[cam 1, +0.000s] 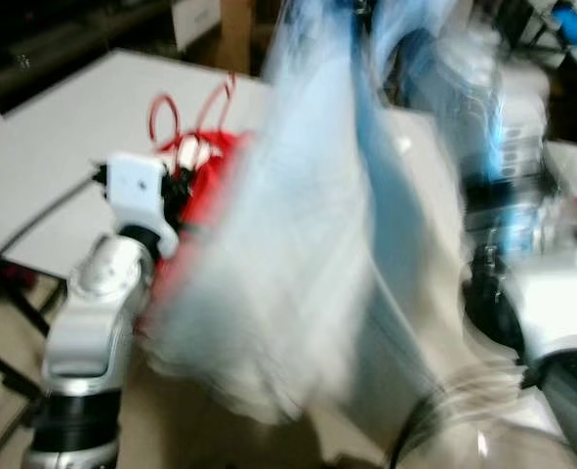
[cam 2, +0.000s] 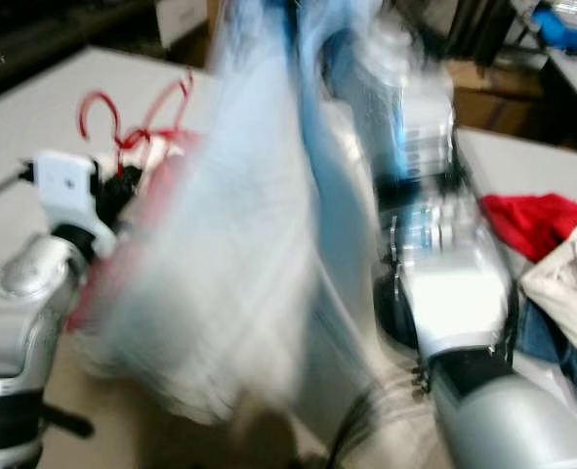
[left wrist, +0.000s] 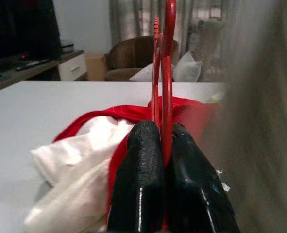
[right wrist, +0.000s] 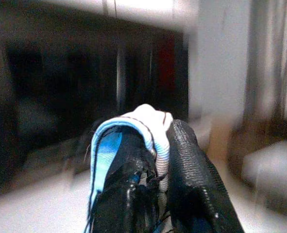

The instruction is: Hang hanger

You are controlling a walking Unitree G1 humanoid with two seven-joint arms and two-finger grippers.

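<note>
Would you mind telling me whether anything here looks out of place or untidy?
Clothes lie in loose heaps on the white table: a red and white pile around the red hanger, and another heap at its right end.

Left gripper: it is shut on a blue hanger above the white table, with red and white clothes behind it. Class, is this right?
Not quite. The left gripper is shut on a red hanger, not a blue one, as the left wrist view shows. The white table and the red and white clothes are as stated.

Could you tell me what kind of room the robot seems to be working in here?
Probably a home living room: a brown armchair with a pillow, curtains, and a white table piled with clothes.
</note>
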